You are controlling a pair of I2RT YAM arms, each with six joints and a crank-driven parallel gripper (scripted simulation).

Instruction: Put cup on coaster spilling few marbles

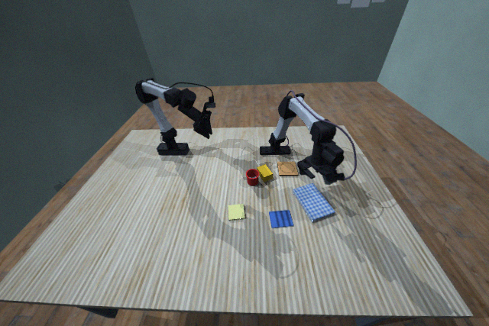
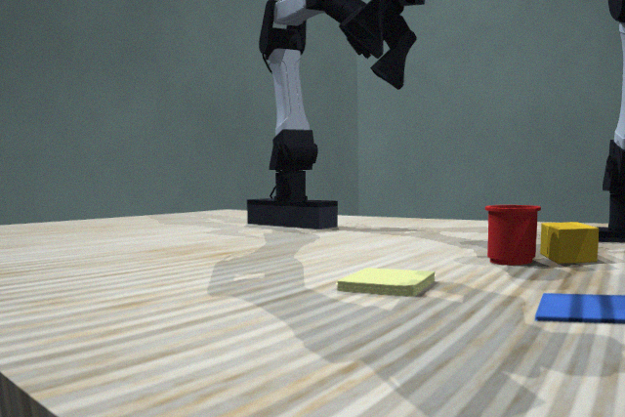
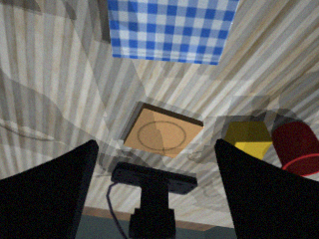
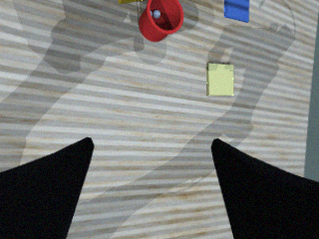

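Cup (image 1: 252,178) (image 2: 512,236) (image 3: 296,141) (image 4: 152,30) stands upright beyond the coaster (image 1: 287,169) (image 3: 161,135) and yellow block (image 1: 264,173) (image 2: 570,244) (image 3: 248,133) (image 4: 131,1) from the left gripper (image 1: 320,177) (image 3: 156,142), its fingers spread wide and empty.

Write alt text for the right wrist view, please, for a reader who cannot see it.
A red cup with a marble visible inside stands at the top, a yellow-green pad lower right, the right gripper, open and empty, below.
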